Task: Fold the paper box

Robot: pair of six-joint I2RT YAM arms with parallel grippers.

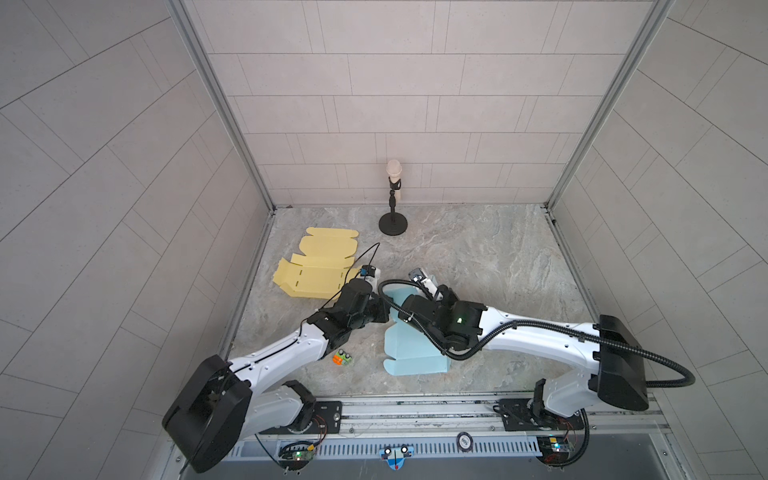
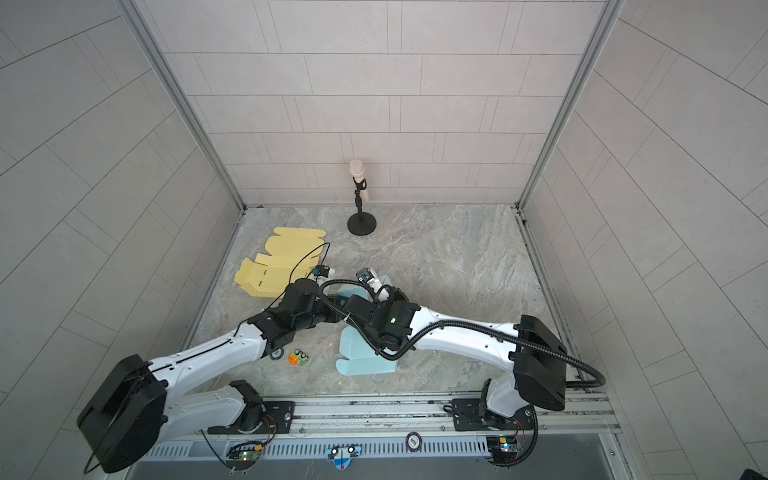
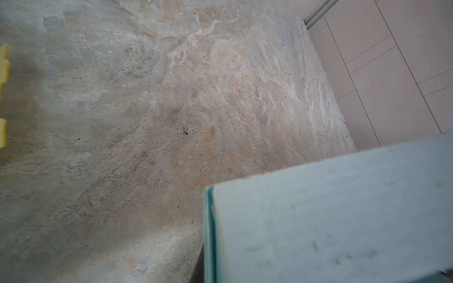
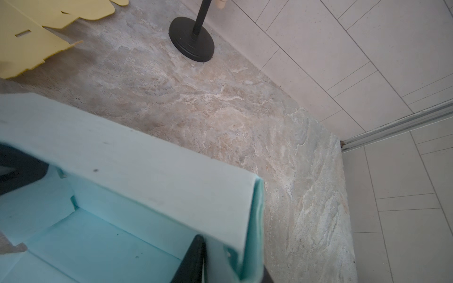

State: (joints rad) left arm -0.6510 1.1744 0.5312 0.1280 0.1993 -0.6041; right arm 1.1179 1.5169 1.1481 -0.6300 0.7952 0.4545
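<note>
- Nearest, the blue paper box (image 4: 147, 171) fills the foreground of the right wrist view: one wall stands upright, its strip doubled over the rim toward the floor of the box.
- My right gripper (image 4: 228, 269) straddles that doubled wall at a corner, one dark finger (image 4: 191, 257) inside and its partner outside; I judge it clamped on the fold.
- My left gripper (image 1: 383, 308) is closed. It is close against another blue wall, but I cannot tell whether it pinches that wall.
- In both top views the box sits at centre frame on the marble table (image 1: 478, 257), largely hidden under my wrists; its panel toward the lower edge lies flat.
- Progress, as I judge it: the walls are being raised and locked; the flat lid panel and its flaps remain to be folded and closed.
- Left of centre lies a yellow box blank (image 1: 320, 266), wholly unfolded. A microphone stand (image 1: 392, 224) is at the back wall.
</note>
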